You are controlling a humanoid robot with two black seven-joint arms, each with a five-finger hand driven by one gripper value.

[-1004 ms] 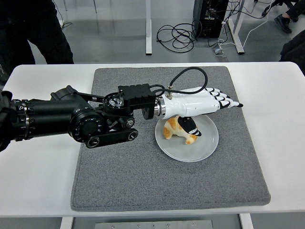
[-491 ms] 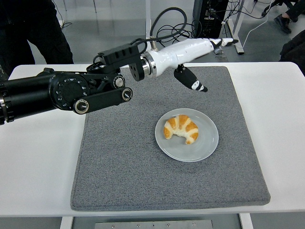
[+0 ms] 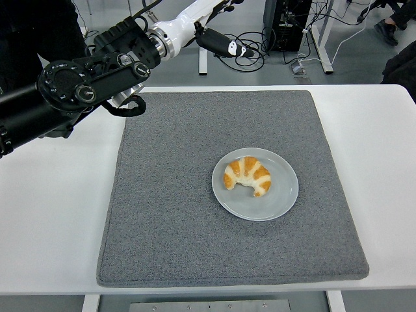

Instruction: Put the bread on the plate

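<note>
Your left hand (image 3: 211, 26) has lifted up and away, fingers released and holding nothing; the bread (image 3: 247, 175) now lies well below and apart from it, on the plate (image 3: 283, 198). Judge placement complete.

We are seeing a left arm (image 3: 65, 97) built of matte black cylindrical segments, with round joint caps ringed by small silver screws. At 1 o'clock from those joints a black ribbed block is meeting a silver collar, and beyond it a glossy white forearm shell is showing. A black cable is looping at the top edge above it. The left hand (image 3: 218, 29) is showing a black digit with white markings near its tip.
</note>
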